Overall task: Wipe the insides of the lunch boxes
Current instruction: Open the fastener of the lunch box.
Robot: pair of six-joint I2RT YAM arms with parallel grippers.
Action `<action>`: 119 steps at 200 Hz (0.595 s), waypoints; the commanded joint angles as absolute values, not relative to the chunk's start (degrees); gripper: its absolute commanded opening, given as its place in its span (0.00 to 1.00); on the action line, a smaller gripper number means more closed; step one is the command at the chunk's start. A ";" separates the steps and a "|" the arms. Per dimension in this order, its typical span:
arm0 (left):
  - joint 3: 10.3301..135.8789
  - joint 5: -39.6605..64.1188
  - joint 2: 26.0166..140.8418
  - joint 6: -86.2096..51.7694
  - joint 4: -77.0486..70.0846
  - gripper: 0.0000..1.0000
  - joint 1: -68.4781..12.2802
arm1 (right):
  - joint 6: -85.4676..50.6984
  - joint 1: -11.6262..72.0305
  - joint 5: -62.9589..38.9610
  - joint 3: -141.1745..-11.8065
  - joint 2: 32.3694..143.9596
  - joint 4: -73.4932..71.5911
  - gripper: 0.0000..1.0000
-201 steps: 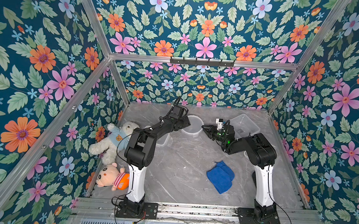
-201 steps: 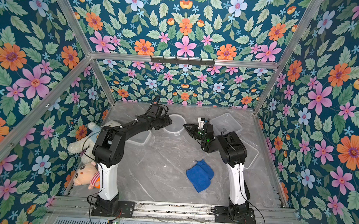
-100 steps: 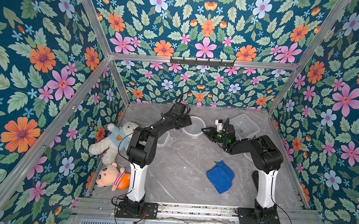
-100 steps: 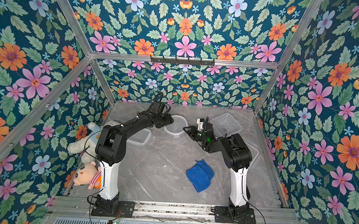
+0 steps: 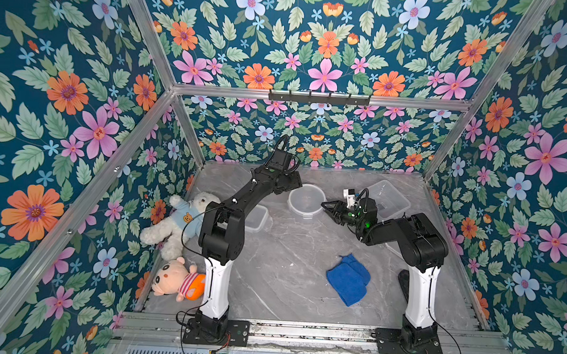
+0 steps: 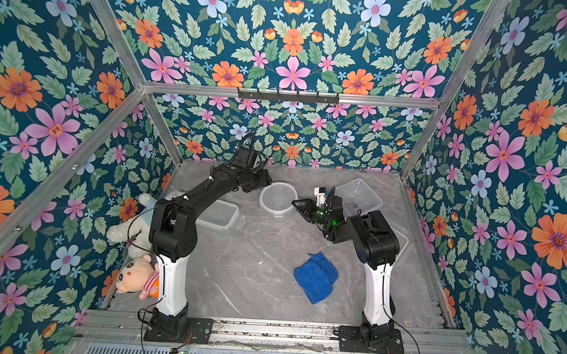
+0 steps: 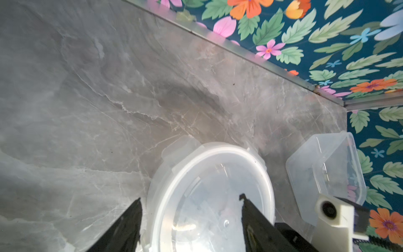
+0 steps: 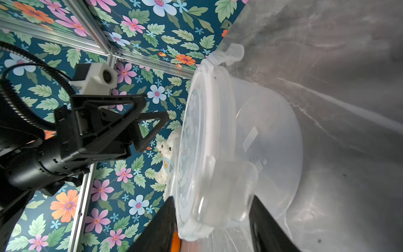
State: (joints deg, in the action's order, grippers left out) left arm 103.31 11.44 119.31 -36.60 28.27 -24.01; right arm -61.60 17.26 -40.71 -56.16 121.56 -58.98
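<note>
Straddling the round tub point(image 5: 305, 202) from opposite sides, the two grippers meet just below the middle of the frame in both top views, where that tub stands upright on the marble table point(image 5: 287, 252). In the left wrist view the left gripper point(image 7: 189, 197) has its fingers spread wide at the bottom of the frame. One finger is outside the tub's wall and the other is over its clear inside, and neither visibly presses on the plastic. In the right wrist view the right gripper point(image 8: 212, 197) also has its fingers parted, one on each side of the tub's rim and a clip flap, with a gap showing on both sides. The large square tub point(image 5: 390, 198) sits right of centre, just behind the right wrist. The smaller rectangular tub point(image 5: 257, 218) lies left of centre, partly hidden by the left arm. A blue cloth point(image 5: 348, 283) lies crumpled toward the lower right, well apart from all three tubs. A teddy bear point(image 5: 178, 218) and a doll point(image 5: 176, 279) rest at the table's left edge.
</note>
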 commanded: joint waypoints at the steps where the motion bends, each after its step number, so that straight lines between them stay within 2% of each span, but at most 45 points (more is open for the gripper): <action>1: 102.20 15.80 118.78 -39.09 24.53 0.71 -25.22 | -63.66 16.71 -41.57 -55.25 120.98 -64.06 0.55; 28: 101.43 18.35 120.51 -40.00 23.14 0.68 -27.25 | -66.39 16.35 -42.38 -55.96 123.07 -68.62 0.55; 72: 93.11 20.74 120.94 -42.86 18.94 0.63 -28.40 | -70.00 16.25 -42.32 -57.04 126.47 -73.12 0.52; 109: 89.00 20.62 121.16 -43.54 18.27 0.63 -28.74 | -70.01 16.25 -41.86 -56.88 126.95 -74.36 0.44; 119: 88.48 20.41 121.41 -43.53 18.25 0.63 -28.87 | -70.34 16.12 -41.36 -56.53 127.24 -75.64 0.38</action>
